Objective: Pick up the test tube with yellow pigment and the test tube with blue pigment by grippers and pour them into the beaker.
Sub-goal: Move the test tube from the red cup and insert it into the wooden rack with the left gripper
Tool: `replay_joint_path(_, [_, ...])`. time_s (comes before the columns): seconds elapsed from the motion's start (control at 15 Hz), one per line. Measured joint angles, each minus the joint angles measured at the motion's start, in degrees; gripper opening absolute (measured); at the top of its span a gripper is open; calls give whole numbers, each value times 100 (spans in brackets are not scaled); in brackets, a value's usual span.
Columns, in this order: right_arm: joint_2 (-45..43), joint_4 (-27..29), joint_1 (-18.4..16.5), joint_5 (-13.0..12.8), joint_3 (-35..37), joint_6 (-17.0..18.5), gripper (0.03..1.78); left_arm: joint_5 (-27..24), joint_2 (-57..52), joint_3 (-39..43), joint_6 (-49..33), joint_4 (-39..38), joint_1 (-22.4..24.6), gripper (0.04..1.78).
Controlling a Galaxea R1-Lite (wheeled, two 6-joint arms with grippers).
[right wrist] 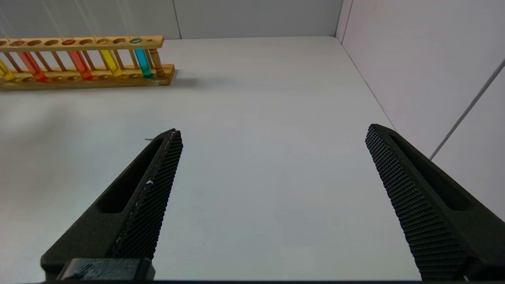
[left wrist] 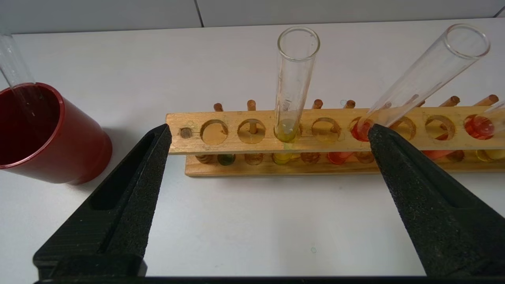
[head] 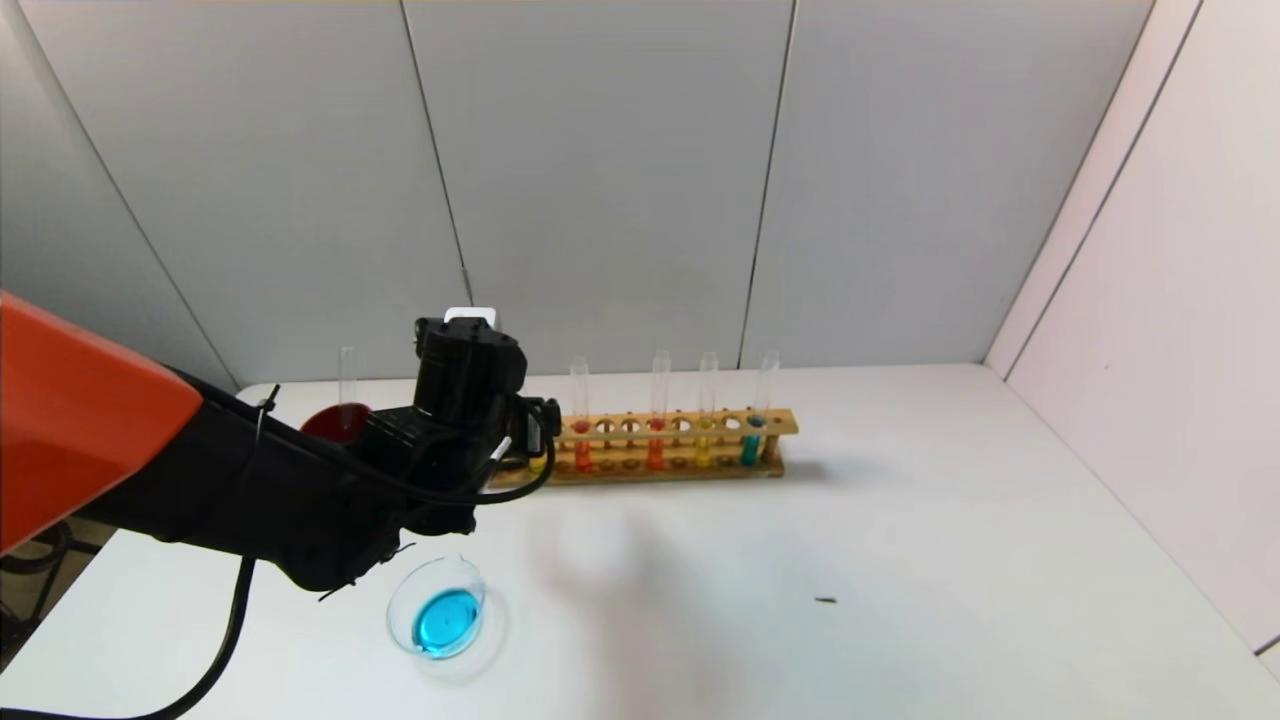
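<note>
My left gripper (left wrist: 270, 134) is open just in front of the left end of the wooden rack (left wrist: 244, 140). A test tube with a little yellow liquid (left wrist: 294, 79) stands upright in the rack, in line with the gap between the jaws and not touched. In the head view the left gripper (head: 535, 435) hides most of that tube. The beaker (head: 440, 608) sits on the near table and holds blue liquid. A teal-blue tube (head: 755, 430) stands at the rack's right end. My right gripper (right wrist: 274, 134) is open and empty over bare table, out of the head view.
A dark red cup (left wrist: 47, 134) left of the rack holds an empty clear tube (left wrist: 14, 67). Two orange-red tubes (head: 580, 440) (head: 657, 435) and another yellow tube (head: 706, 440) stand in the rack. White walls close the back and right sides.
</note>
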Motion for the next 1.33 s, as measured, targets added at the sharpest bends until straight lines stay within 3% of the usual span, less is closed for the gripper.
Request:
replay_joint_path(0.53, [0,0,0,2,0,0,170,-59,761,-909,119,28,296,175])
replay_joint_path(1.13, [0,0,0,0,0,0,170,-94,1042,-1191,135,17,347,174])
replay_joint_path(1.33, [0,0,0,0,0,0,170,-88,1045,-1193,140,11,325,155])
